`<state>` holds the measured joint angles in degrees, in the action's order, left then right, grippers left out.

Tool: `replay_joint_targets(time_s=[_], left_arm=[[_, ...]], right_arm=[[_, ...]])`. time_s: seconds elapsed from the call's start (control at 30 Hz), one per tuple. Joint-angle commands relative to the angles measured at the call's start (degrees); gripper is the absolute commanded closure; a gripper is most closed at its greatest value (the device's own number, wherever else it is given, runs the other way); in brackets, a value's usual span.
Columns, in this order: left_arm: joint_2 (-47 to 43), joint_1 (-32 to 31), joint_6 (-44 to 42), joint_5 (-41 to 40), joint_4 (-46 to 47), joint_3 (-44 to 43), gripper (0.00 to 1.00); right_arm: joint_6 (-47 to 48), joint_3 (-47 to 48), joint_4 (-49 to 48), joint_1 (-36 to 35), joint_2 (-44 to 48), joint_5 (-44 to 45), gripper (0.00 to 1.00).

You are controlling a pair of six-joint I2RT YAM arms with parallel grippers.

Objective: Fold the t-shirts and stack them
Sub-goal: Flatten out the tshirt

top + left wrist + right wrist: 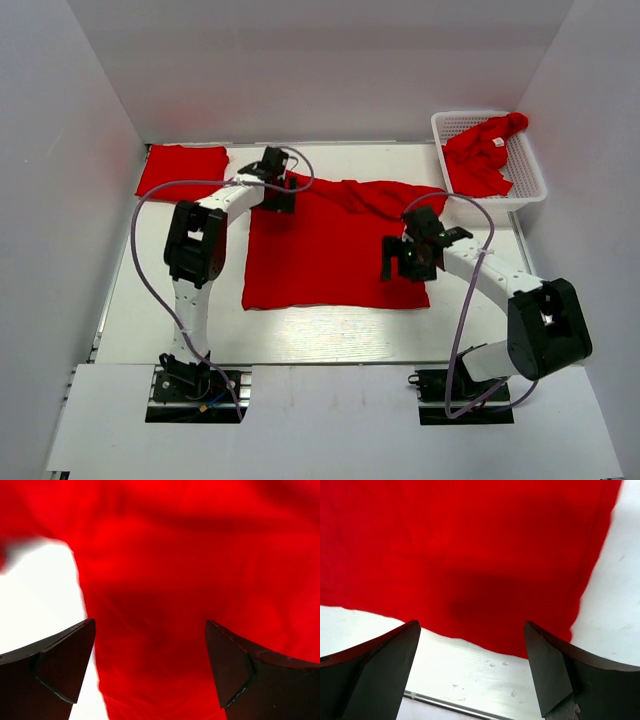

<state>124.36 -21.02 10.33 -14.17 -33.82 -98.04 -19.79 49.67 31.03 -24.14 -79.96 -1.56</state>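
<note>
The left arm [200, 240] rises from its base at 7 o'clock and stretches toward 12. Its left claw [280, 195] is poised over the far-left corner of the bright red soft-fabric t-shirt spread flat [335, 250] at the table's middle. In the left wrist view the black fingers [55, 665] stand wide apart, released, with red cloth beneath and the white tabletop [35, 595] showing toward 9 o'clock. The right arm [520, 300] bends at its elbow at 4 o'clock and reaches toward 10. The right claw [400, 262] hangs over the shirt's near-right corner, likewise released, with nothing between its dark fingertips [375, 670] and the hem edge just ahead of them. A second red t-shirt [182, 170], folded into a rectangle, lies at 10 o'clock, apart from the spread one. A white plastic lattice basket [530, 170] at 2 o'clock holds a crumpled red t-shirt [478, 160]. Thin purple cables [140, 250] loop off both arms
</note>
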Motion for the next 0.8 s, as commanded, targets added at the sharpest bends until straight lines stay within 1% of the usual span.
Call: replay_joint_targets(time_s=[0.0,0.13,0.27,0.3,0.33,0.37,0.4,0.43,0.47,0.5,0.57,0.6,0.63,0.7,0.73,0.77], left_arm=[[-3.15,-0.25,2.76,2.05,2.62,5.21,0.0],[-5.52,-0.25,4.53,2.05,3.68,12.6,0.0],[-8.24,-0.25,8.82,3.8,3.68,19.45,0.0],[-9.38,-0.25,10.92,4.59,3.68,23.38,0.0],[-12.09,-0.25,11.73,6.68,5.33,25.6,0.0],[-13.77,-0.78,12.52,8.01,6.22,28.05,0.0],[-15.44,-0.78,13.92,9.41,7.01,32.78,0.0],[-17.29,-1.3,14.71,11.78,7.63,35.17,0.0],[-20.96,-2.18,15.5,12.58,8.33,37.46,0.0],[-23.0,-2.71,16.47,13.29,8.34,41.57,0.0],[-26.34,-4.81,18.93,14.69,8.34,45.11,0.0],[-27.66,-5.61,19.55,16.09,7.81,47.65,0.0],[-30.11,-6.49,20.77,17.06,7.81,48.81,0.0],[-31.71,-9.81,21.31,20.92,8.59,51.35,0.0],[-32.24,-11.05,21.92,22.16,9.38,51.89,0.0],[-32.25,-12.46,21.93,23.74,10.17,51.9,0.0]], right_arm=[[-3.67,-2.47,-4.04,-0.38,0.87,-4.06,0.1],[-5.43,-3.79,-6.15,-0.29,-2.21,-4.15,0.1],[-7.1,-2.92,-5.81,0.15,-7.65,1.28,0.1],[-7.71,-1.0,-5.19,0.23,-8.62,3.47,0.1],[-7.72,0.76,-3.53,0.5,-11.94,6.11,0.1],[-8.15,0.78,-3.52,0.67,-11.97,6.13,0.1],[-8.59,3.65,-2.47,0.85,-15.19,8.31,0.1],[-8.86,4.64,-1.94,1.11,-16.35,9.46,0.1],[-9.47,5.95,-1.06,2.24,-17.5,11.47,0.1],[-9.3,8.49,-0.1,2.52,-20.81,12.8,0.1],[-8.52,14.63,1.49,3.92,-23.12,14.21,0.1],[-8.16,16.41,2.1,4.45,-26.09,14.31,0.1],[-7.98,22.17,3.85,4.71,-28.99,14.48,0.1],[-6.23,26.16,4.65,5.77,-33.14,14.66,0.1],[-5.35,32.79,5.96,5.95,-37.15,14.4,0.1],[-4.82,35.3,6.67,6.82,-38.67,14.39,0.1]])
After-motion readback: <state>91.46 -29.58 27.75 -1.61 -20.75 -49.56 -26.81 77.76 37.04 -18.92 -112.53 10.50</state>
